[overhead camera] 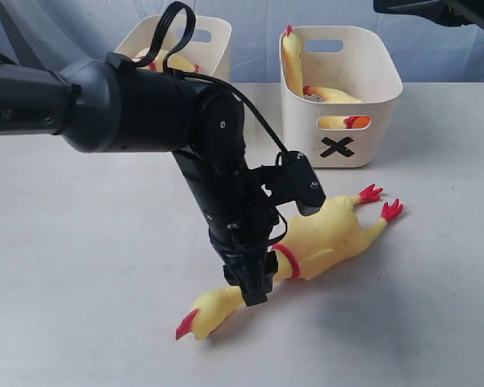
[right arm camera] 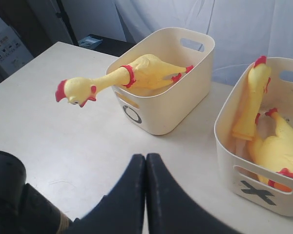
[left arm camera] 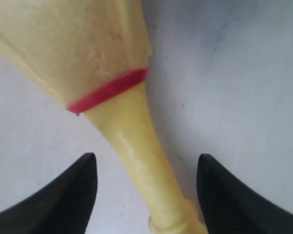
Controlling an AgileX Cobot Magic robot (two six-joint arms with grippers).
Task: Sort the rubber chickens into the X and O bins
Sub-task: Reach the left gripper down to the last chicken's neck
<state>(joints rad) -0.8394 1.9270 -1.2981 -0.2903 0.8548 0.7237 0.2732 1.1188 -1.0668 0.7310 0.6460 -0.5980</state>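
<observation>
A rubber chicken lies on the white table, head toward the front, red feet toward the X bin. My left gripper is down over its neck, open, one finger on each side; the neck runs between the fingers without touching them. My right gripper is shut with nothing in it, above the table in front of both bins. The X bin holds two chickens. The O bin holds one chicken, its head hanging out over the rim.
The O bin stands at the back, left of the X bin. A dark piece of equipment shows at the top right edge of the exterior view. Beyond the table's far edge is a grey-blue curtain.
</observation>
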